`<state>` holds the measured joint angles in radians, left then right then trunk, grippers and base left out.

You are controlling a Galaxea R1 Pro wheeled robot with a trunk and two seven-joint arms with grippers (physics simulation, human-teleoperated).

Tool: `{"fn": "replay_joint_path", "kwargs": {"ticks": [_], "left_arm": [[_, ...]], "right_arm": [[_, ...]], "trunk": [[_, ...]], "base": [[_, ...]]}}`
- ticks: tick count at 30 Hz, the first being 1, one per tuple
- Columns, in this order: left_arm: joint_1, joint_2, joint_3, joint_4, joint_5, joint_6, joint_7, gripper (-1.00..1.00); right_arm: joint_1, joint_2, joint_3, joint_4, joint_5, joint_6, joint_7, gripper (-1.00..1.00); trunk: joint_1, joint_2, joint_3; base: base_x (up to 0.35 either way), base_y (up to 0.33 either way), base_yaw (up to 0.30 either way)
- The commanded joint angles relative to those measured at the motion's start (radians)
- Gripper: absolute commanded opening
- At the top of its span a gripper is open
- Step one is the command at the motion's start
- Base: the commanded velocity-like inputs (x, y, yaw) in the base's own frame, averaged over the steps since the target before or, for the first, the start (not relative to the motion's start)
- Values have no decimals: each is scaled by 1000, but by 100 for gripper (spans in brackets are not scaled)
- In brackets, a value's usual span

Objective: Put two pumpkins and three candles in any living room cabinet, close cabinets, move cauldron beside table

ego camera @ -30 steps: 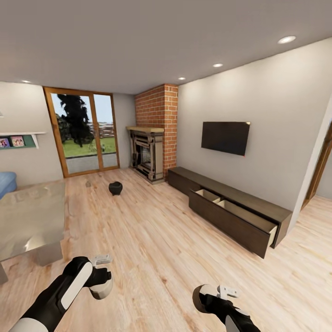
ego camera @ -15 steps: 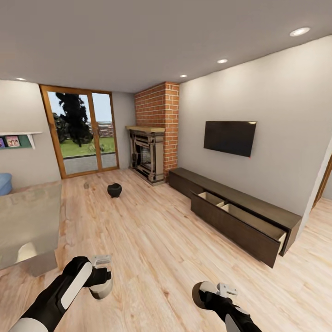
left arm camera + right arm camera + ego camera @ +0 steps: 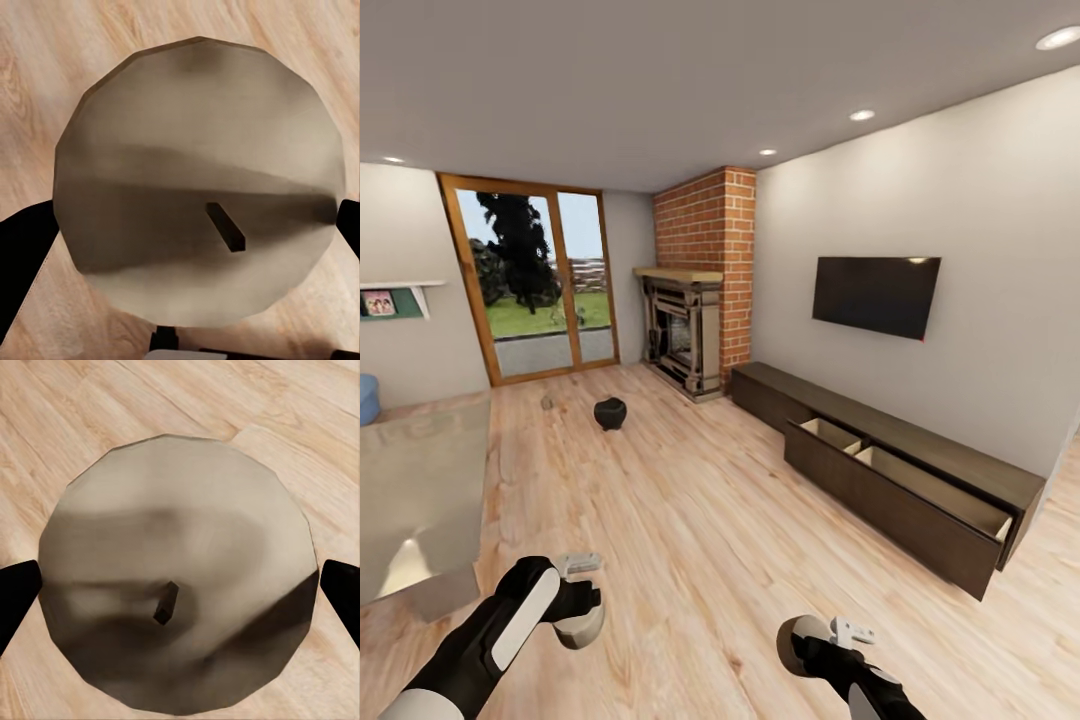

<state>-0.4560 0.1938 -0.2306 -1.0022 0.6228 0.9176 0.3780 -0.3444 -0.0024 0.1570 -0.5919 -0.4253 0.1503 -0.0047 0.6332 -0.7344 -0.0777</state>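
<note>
I hold one candle between the left fingers and another between the right fingers; the open cabinet lies ahead, nearer the right.

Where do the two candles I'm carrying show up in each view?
Head view: left candle at lower left, in the left claw; right candle at lower centre-right, in the right claw.
Left wrist view: left candle at centre.
Right wrist view: right candle at centre.
Shared landmark: the light wood floor.
</note>
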Motion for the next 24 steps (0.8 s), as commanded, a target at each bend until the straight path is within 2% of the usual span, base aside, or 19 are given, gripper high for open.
{"fn": "replay_joint_path", "kwargs": {"ticks": [1,7,24], "left_arm": [[-1,1,-4,-1,8,1,12,-100],[-1,1,-4,-1,8,1,12,-100],[-1,1,-4,-1,8,1,12,-100]], "right_arm": [[-1,0,1,-2,-3,4,0,-100],[-1,-1,1,-4,-2,-6,1,-100],[-1,-1,2,-13,-3,-11,2,-100]], "trunk": [[1,-2,-3],[1,-2,-10],[1,-2,-11]], "base": [[322,169,0],[321,169,0],[302,164,0]]}}
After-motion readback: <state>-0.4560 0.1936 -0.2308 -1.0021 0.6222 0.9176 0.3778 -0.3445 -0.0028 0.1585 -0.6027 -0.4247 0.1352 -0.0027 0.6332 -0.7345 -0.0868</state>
